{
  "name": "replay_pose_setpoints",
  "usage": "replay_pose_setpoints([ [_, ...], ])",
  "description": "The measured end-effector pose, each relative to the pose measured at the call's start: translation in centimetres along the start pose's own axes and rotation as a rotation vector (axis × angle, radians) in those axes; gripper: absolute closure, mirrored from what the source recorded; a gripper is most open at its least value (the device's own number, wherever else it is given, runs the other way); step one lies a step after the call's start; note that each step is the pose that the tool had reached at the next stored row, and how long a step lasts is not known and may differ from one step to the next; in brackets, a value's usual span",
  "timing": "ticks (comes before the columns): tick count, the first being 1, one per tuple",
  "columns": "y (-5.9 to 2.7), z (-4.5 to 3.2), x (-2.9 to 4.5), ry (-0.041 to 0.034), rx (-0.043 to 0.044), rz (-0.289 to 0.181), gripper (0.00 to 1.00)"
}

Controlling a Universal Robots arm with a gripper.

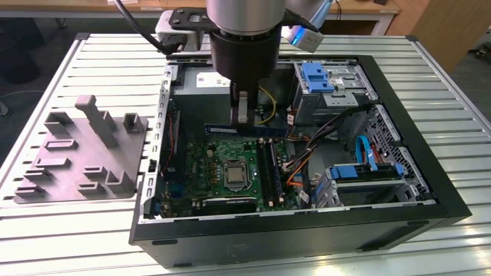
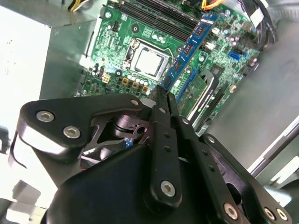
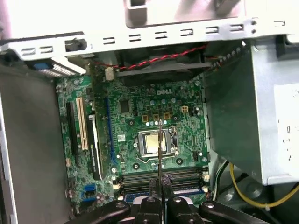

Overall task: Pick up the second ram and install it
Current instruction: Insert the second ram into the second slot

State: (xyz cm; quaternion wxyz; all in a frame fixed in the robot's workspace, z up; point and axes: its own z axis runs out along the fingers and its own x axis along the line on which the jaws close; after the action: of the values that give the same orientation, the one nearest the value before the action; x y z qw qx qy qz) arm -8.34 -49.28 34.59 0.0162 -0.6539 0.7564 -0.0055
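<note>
Blue second ram (image 1: pixel 257 130) hangs pinched by its top edge between clamped fingers (image 1: pixel 242 108) (clear above the green board (image 1: pixel 222 167)).

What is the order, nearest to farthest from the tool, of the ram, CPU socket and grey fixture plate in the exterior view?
1. The ram, clamped in the tool above the board.
2. The CPU socket, on the green board inside the case.
3. The fixture plate, outside the case at the exterior view's left.

Black screw-studded pincer (image 2: pixel 162 93); silver arm (image 1: pixel 241 14)
</note>
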Motion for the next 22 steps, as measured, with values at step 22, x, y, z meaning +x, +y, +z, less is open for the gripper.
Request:
replay_pose_setpoints([
  [22, 0.02, 0.39, 0.01, 0.0117, 0.0070, 0.400, 0.87],
])
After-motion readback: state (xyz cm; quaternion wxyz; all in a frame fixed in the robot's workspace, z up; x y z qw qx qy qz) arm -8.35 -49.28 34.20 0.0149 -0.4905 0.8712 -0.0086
